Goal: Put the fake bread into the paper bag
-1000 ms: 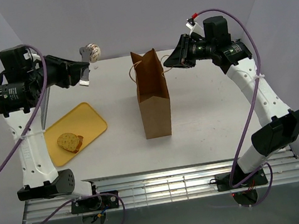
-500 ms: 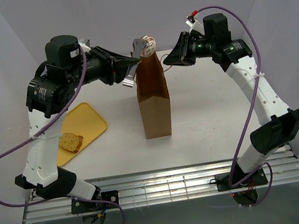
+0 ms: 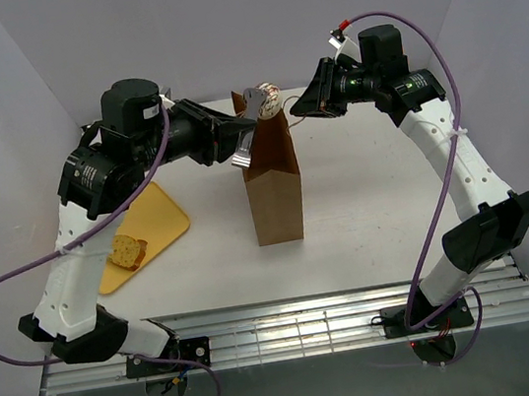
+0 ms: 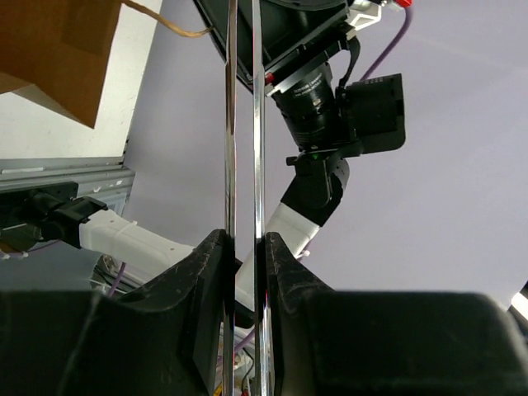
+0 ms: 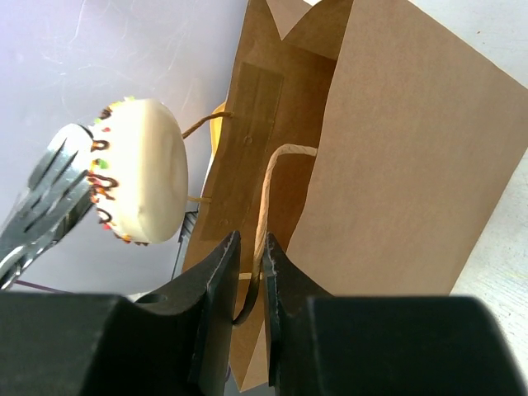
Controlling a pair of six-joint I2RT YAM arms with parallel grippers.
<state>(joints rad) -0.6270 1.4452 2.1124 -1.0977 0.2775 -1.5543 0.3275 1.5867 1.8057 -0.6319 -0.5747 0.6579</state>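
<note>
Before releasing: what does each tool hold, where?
Left tool: tongs by their arms, pinching the round fake bread. Right tool: paper bag, by handle loop.

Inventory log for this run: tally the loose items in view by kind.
toy bread slice: 1
round iced bun: 1
paper bag: 1
yellow tray: 1
tongs: 1
Total: 5

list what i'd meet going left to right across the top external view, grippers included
flat yellow plastic tray → left gripper → tall brown kraft paper bag → right gripper. Left out: the yellowish toy bread slice, lying on the tray, and the round sprinkled toy piece in the metal tongs, overlapping the bag.
</note>
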